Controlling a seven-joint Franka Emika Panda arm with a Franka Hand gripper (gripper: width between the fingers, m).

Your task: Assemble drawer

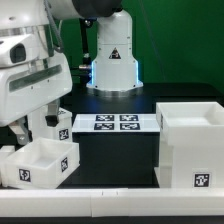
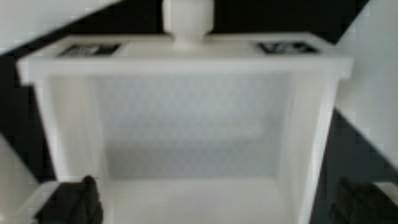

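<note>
A white knobbed tray [image 2: 187, 120] fills the wrist view, with its knob [image 2: 185, 20] at the far end and tags on its far rim. My gripper [image 2: 217, 205] is open above the tray's rear end, with a dark finger [image 2: 71, 200] near each side wall, and holds nothing. In the exterior view the gripper [image 1: 33, 130] hangs just over this tray [image 1: 42, 165] at the lower left. A second tray [image 1: 62, 127] stands right behind it, partly hidden by the hand. The large open shell [image 1: 190, 145] stands at the exterior view's right.
The marker board [image 1: 115, 123] lies flat between the trays and the shell. The robot's base [image 1: 112, 60] stands behind it. A low white rail [image 1: 120, 192] runs along the table's front edge.
</note>
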